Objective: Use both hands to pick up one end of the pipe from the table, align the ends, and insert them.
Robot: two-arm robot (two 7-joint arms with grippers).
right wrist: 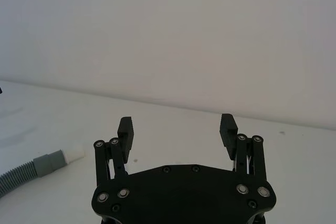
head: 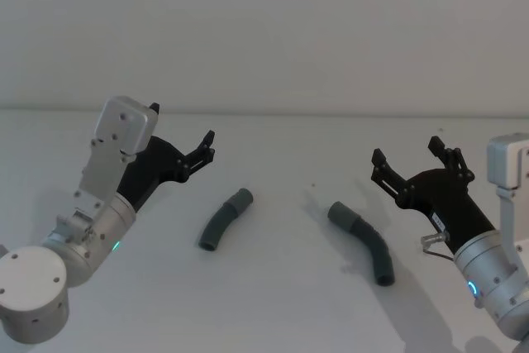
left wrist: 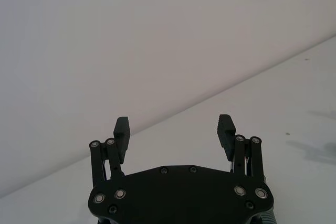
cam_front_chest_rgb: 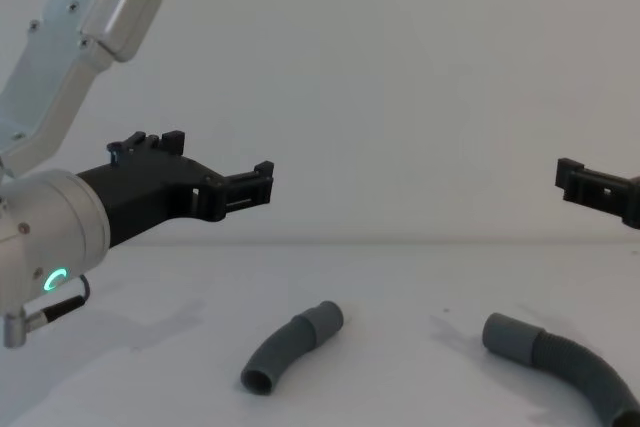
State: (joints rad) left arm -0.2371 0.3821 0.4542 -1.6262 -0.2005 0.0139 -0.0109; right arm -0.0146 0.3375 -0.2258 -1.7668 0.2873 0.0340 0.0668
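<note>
Pre-grasp; nothing lifted yet. Left gripper & right gripper hover over worktop, fingers wide open, empty. Short piece lies left of centre, longer piece to its right, apart, cuffs facing inward. Next, I'd judge: each arm drops onto its piece nr the cuff, closes.

Plain, bare off-white wall behind a matte white table, in soft, even light.
</note>
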